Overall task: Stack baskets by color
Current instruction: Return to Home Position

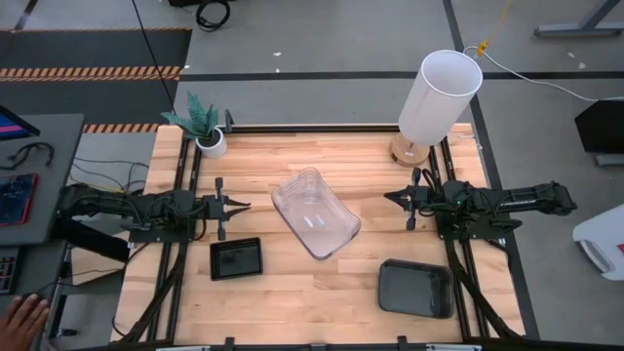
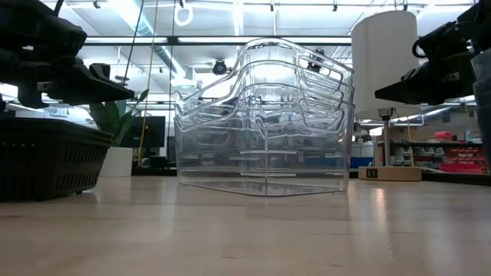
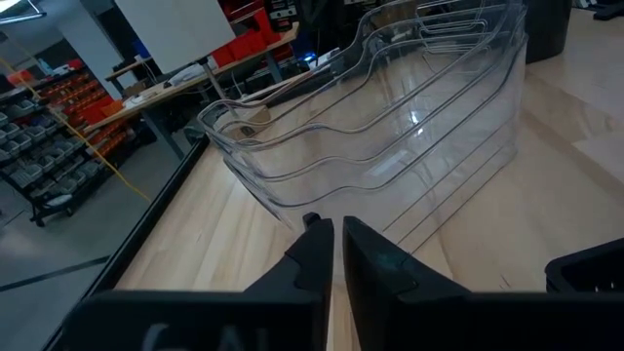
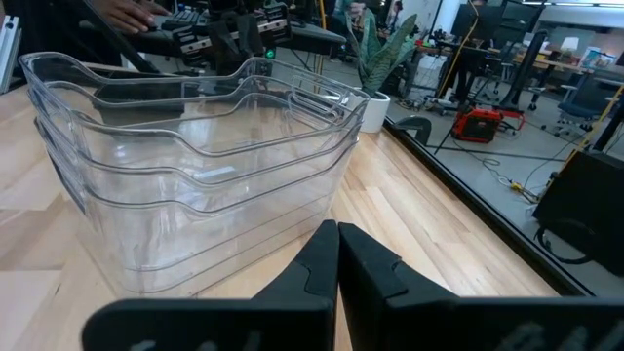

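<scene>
- high view: clear stack (image 1: 315, 213) centre, black stack (image 1: 236, 258) lower left, grey stack (image 1: 416, 288) lower right; left gripper (image 1: 239, 206), right gripper (image 1: 390, 197) beside the clear one, closed, empty.
- low view: clear stack looks loosely nested.
- wrist views: both grippers aim at it; forward drift could knock it.

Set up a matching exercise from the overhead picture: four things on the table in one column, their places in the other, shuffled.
Things
1. clear baskets
2. black basket
3. grey basket
4. white lamp shade

Places in the overhead picture
A. upper right of the table
B. lower right of the table
C. middle of the table
D. lower left, close to the left gripper

Pairs: 1-C, 2-D, 3-B, 4-A
</scene>
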Robot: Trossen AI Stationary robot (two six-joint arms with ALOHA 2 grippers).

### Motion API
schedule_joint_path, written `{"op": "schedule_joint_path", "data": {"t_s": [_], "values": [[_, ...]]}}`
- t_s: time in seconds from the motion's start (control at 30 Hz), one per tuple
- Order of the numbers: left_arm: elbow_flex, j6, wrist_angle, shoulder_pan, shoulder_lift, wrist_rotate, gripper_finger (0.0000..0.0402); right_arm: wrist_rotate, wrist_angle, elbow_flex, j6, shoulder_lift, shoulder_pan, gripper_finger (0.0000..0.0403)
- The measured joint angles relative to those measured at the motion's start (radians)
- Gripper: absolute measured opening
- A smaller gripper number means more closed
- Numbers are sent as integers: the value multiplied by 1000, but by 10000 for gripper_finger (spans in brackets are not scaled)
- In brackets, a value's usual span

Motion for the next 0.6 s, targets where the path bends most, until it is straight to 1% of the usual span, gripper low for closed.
{"op": "schedule_joint_path", "data": {"t_s": [0.37,0.6], "values": [[0,0,0,0,0,0,26,0,0,0,0,0,0,14],[0,0,0,0,0,0,34,0,0,0,0,0,0,14]]}}
